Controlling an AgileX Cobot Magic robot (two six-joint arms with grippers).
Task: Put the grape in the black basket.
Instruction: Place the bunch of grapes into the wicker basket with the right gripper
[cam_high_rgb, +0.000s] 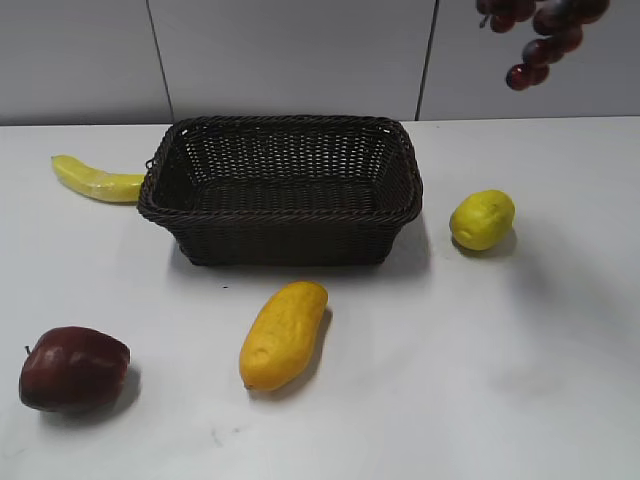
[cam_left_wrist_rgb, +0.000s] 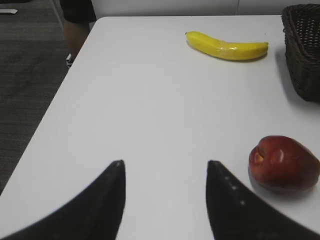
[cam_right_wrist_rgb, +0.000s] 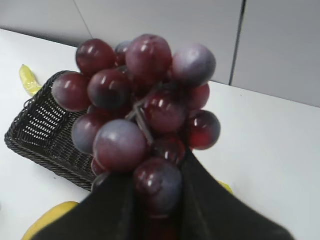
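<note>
Right gripper (cam_right_wrist_rgb: 157, 200) is clamped on the grape (cam_right_wrist_rgb: 142, 115), jaws pinching the lower end of the bunch. From the wrist camera the cluster fans out ahead of the fingertips, long axis running roughly along the jaw direction. In the exterior view the grape (cam_high_rgb: 545, 35) hangs high at the top right edge, clear of the table; the arm itself is out of frame.

Key relation: the black basket (cam_high_rgb: 285, 190) sits below and to the left of the jaws, not under them yet. In the right wrist view the black basket (cam_right_wrist_rgb: 45, 135) shows past the bunch on the left, so my read is the carry needs to go leftward before release. The basket looks empty.

Left gripper (cam_left_wrist_rgb: 165, 200) is spread wide with nothing between the jaws, high over bare table, apple (cam_left_wrist_rgb: 284, 162) just right of its right finger. The right arm owns this move.
</note>
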